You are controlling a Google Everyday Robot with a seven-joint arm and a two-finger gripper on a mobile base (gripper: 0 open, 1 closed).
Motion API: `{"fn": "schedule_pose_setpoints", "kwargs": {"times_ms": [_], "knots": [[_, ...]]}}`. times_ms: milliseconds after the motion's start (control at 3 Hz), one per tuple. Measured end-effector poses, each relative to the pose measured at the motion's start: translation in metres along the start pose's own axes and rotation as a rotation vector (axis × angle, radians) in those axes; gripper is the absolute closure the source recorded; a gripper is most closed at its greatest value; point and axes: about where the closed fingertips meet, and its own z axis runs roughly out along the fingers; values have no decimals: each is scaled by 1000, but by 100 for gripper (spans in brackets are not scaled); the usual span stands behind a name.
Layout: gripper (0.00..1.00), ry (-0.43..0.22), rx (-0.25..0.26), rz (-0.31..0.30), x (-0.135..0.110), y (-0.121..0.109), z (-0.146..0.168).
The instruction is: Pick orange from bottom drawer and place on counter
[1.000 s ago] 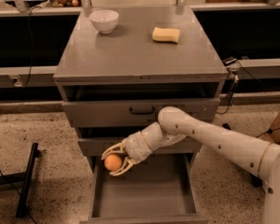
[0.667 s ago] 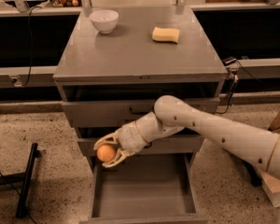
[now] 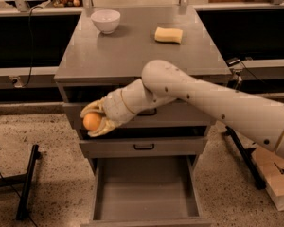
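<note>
1. Holding the orange between its two pale fingers, the gripper is clenched on the fruit; one finger curves over the top and the other cups it from below.
2. Gripper and orange hang in the air in front of the cabinet's left side, level with the top drawer's face and just below the front edge of the counter. The orange touches neither the counter nor any drawer.
3. Compared with one second ago, the orange is markedly higher and further left: then it was low, just above the rear of the bottom drawer, and it now sits clear above the middle drawer.
4. The white arm has risen with it. Its elbow, earlier in front of the drawer faces, now overlaps the counter's front edge, and the forearm slopes down leftward to the wrist.
5. The bottom drawer stays pulled out, showing a plain grey floor with nothing in it.
6. On the counter, the white bowl at the back left and the yellow sponge at the back right remain where they were, well apart from each other and from the gripper.
</note>
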Motion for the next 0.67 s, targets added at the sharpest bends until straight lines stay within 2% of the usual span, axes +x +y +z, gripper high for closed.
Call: {"fn": "schedule_pose_setpoints", "kwargs": {"times_ms": [333, 667], "knots": [[100, 44, -36, 69, 2, -51, 0], [100, 158, -91, 67, -5, -93, -3]]}}
